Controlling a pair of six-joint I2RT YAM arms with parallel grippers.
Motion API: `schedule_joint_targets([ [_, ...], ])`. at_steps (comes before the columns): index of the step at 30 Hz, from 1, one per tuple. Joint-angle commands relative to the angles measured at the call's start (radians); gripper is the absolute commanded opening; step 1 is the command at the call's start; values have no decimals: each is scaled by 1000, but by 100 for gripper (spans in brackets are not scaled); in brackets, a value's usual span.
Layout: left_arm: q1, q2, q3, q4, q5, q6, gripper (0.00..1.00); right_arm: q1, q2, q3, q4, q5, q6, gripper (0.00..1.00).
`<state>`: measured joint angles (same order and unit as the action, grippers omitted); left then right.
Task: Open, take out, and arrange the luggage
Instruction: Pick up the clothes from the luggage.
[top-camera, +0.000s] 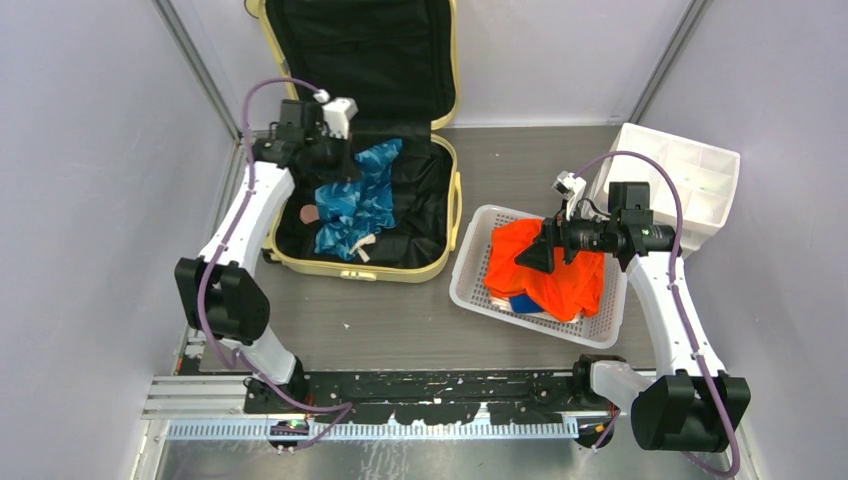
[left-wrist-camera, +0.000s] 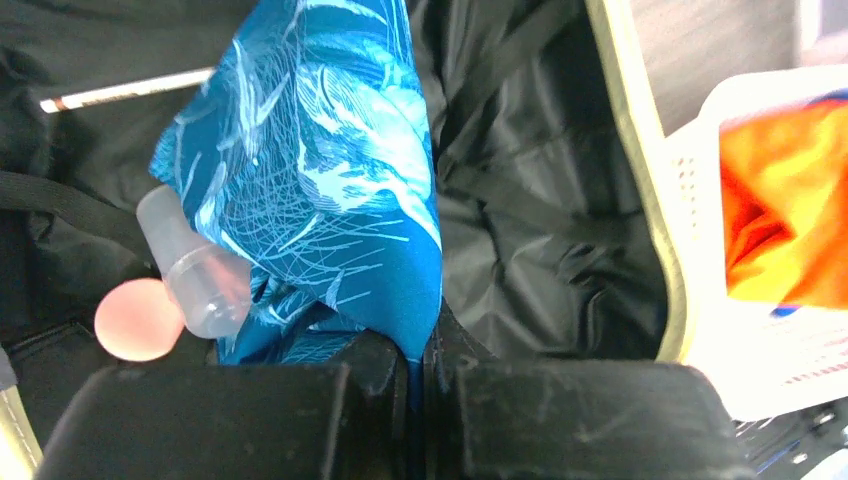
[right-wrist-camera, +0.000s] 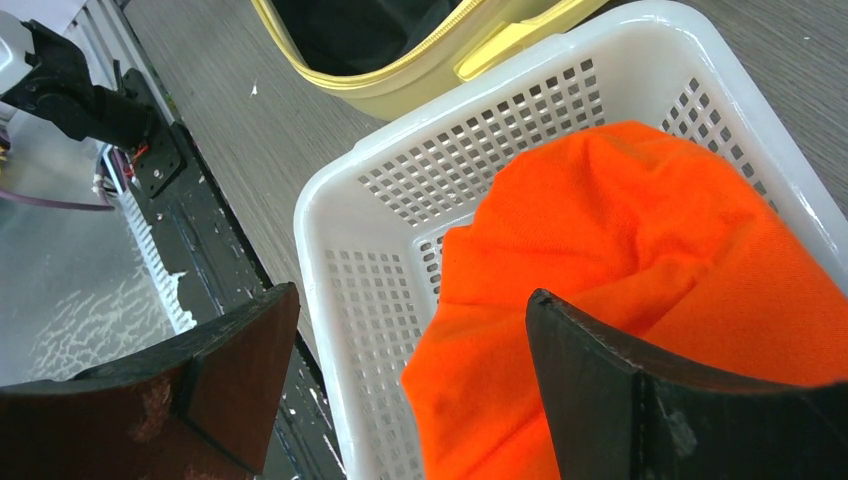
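Note:
The pale yellow suitcase (top-camera: 458, 205) lies open at the back left, its lid standing up and its black lining showing. A blue patterned cloth (top-camera: 355, 198) hangs and lies inside it. My left gripper (top-camera: 345, 160) is over the suitcase's back middle part, shut on a top fold of that cloth (left-wrist-camera: 330, 200). A clear small bottle (left-wrist-camera: 190, 270) and a pink ball (left-wrist-camera: 135, 320) lie beside the cloth. My right gripper (top-camera: 535, 255) is open above an orange garment (top-camera: 545, 265) in the white perforated basket (top-camera: 470, 270); its fingers (right-wrist-camera: 590, 370) do not grip the garment.
A white divided bin (top-camera: 690, 185) stands at the back right beside the basket. Something blue lies under the orange garment. The cell's walls close in on both sides. The arms' rail runs along the near edge.

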<state>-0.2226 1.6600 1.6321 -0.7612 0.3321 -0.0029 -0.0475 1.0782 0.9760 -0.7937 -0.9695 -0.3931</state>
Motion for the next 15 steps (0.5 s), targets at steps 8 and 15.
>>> schedule_joint_targets([
  [8,137,-58,54,255,335,-302,0,5,-2,-2,22,-22,-16,88],
  [15,150,-43,53,253,364,-311,1,5,-2,-3,22,-24,-16,88],
])
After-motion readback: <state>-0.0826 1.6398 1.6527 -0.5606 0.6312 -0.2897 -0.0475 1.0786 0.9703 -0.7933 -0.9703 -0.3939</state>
